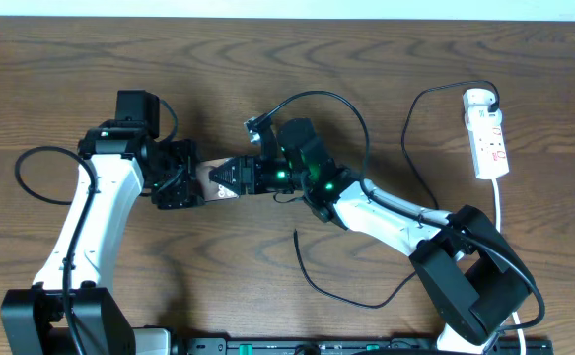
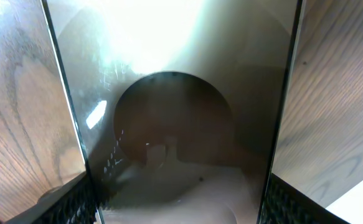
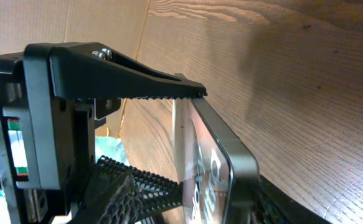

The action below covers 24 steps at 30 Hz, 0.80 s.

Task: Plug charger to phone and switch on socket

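Edgewise, phone (image 2: 169, 81) in L end effector (image 2: 180, 200)

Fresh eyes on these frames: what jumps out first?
Both arms meet in the middle at the phone, which the left gripper clamps by its edges; its glossy face fills the left wrist view. A white power strip lies far right in the overhead view, and a thin black cable trails loose between it and the arms.

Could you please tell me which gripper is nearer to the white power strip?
Right. The right gripper sits mid-table, well left of the power strip; the left gripper is even farther left, beyond the phone.
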Available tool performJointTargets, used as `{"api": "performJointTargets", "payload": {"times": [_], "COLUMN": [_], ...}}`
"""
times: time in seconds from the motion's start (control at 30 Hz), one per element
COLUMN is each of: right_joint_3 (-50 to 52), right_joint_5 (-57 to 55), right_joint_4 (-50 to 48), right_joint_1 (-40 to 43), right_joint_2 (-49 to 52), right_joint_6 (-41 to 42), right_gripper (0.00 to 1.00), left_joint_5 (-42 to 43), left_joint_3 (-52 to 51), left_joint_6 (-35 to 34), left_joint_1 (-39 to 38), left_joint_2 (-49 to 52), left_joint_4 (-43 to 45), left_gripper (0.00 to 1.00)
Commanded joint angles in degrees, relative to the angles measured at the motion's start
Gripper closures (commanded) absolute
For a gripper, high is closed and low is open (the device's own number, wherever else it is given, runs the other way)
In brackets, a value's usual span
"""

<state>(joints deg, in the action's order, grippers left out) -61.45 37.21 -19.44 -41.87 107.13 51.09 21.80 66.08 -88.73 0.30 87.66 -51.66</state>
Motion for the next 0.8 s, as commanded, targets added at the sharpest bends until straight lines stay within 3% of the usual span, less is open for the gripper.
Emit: {"api": "performJointTargets", "payload": {"times": [0.0,0.77], "right_joint_3": [-0.8,-0.7], "right_joint_5": [-0.8,-0.9], "right_joint_4": [0.0,0.0], "right_joint_1": [-0.6,-0.8], "right_joint_2": [0.3,0.3], "right_joint_6": [-0.3,-0.6], "right_gripper": [0.52,0.56], "left_joint_5": [2.7,4.6], "left_joint_3": [0.4,0.4], "left_joint_6": [0.0,2.1], "left_joint_1": [-0.1,-2.3], "left_joint_2": [-0.3,-0.3], "left_joint_4": [0.0,0.8], "left_gripper": [0.93,0.93]}}
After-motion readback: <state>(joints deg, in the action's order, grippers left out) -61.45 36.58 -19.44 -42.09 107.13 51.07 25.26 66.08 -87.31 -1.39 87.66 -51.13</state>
